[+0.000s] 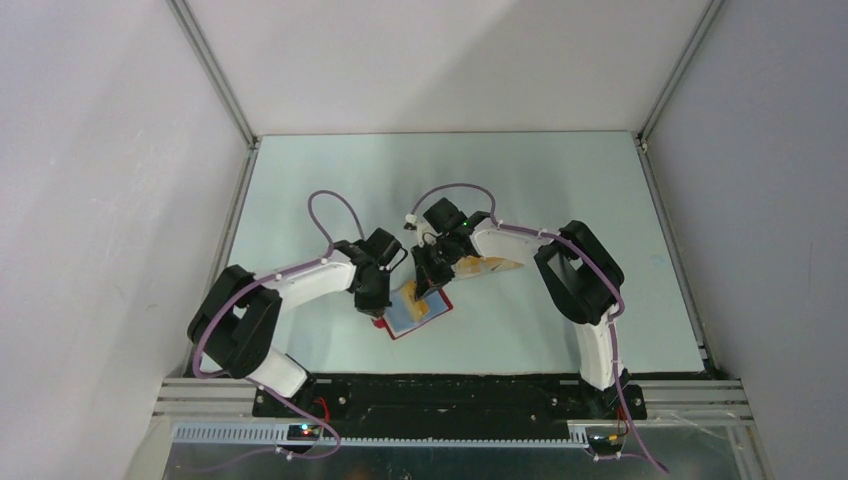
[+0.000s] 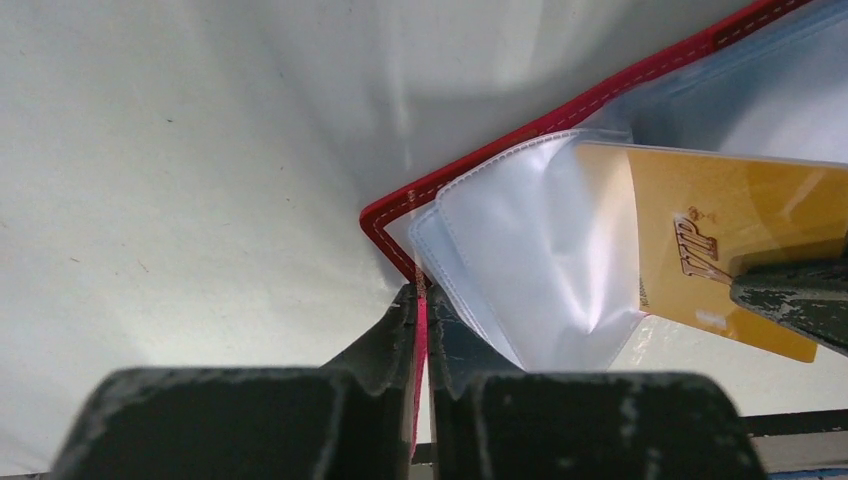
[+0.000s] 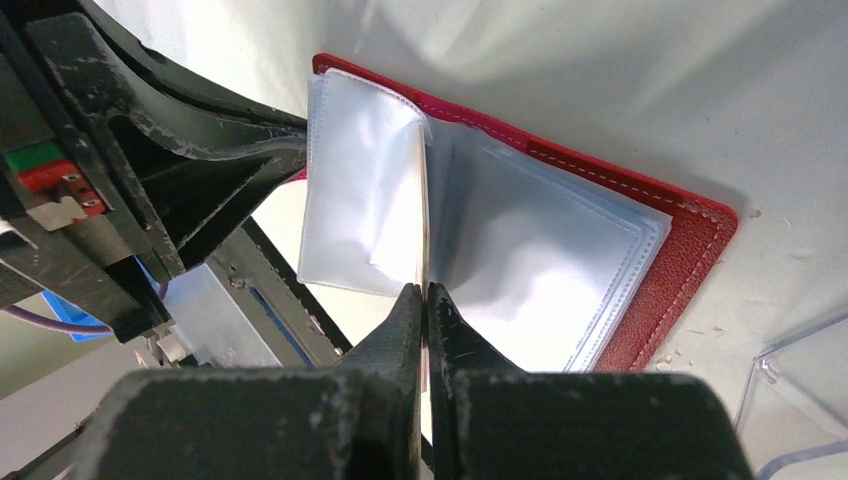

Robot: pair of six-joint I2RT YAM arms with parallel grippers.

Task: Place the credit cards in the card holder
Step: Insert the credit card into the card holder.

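Note:
The red card holder (image 1: 402, 326) lies open on the table, its clear sleeves (image 2: 520, 270) fanned up. My left gripper (image 2: 421, 292) is shut on the edge of the red cover (image 2: 470, 165), at the holder's left side in the top view (image 1: 380, 312). My right gripper (image 3: 426, 292) is shut on an orange credit card (image 2: 720, 240) marked "VIP", seen edge-on in the right wrist view (image 3: 425, 220). The card's front end sits against a clear sleeve (image 3: 360, 190). In the top view the right gripper (image 1: 432, 285) is over the holder. More tan cards (image 1: 492, 266) lie beside the right arm.
A corner of a clear plastic box (image 3: 800, 400) sits just right of the holder's red cover (image 3: 690, 250). The left arm's fingers (image 3: 200, 170) are close to the right gripper. Grey walls enclose the pale table (image 1: 560, 180).

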